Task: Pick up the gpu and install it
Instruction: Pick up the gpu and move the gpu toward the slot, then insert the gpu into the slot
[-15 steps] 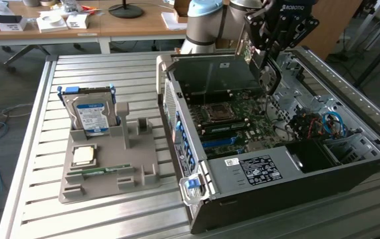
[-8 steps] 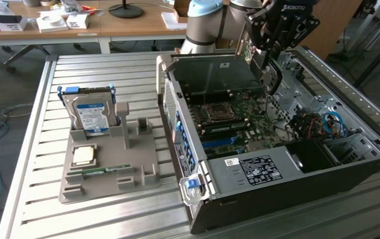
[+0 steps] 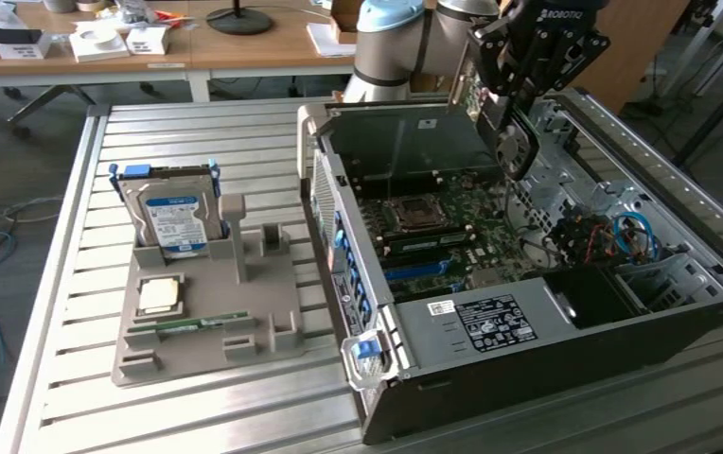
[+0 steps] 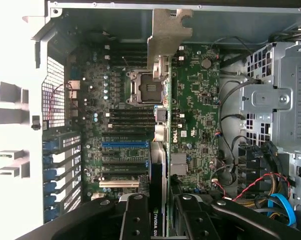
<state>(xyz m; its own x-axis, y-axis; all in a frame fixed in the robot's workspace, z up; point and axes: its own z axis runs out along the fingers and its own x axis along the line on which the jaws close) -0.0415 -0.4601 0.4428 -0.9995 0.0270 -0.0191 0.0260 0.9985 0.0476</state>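
My gripper [image 3: 528,90] hangs over the far end of the open computer case [image 3: 375,312] and is shut on the gpu [image 3: 498,121]. In the wrist view the gpu [image 4: 159,160] appears edge-on between the two black fingers [image 4: 135,220], with its metal bracket [image 4: 168,30] pointing away from the gripper [image 4: 163,222]. The card is held high above the motherboard [image 4: 200,100], well clear of the CPU socket [image 4: 145,87]. The blue and black expansion slots [image 4: 124,145] lie to one side of the card and are not touched by it.
A grey fixture tray [image 3: 198,331] on the slatted metal table [image 3: 71,284] holds a blue-labelled hard drive [image 3: 175,222], a small chip [image 3: 160,295] and a green memory stick [image 3: 191,326]. The case's drive cage [image 4: 275,100] and cables [image 4: 270,200] flank the board.
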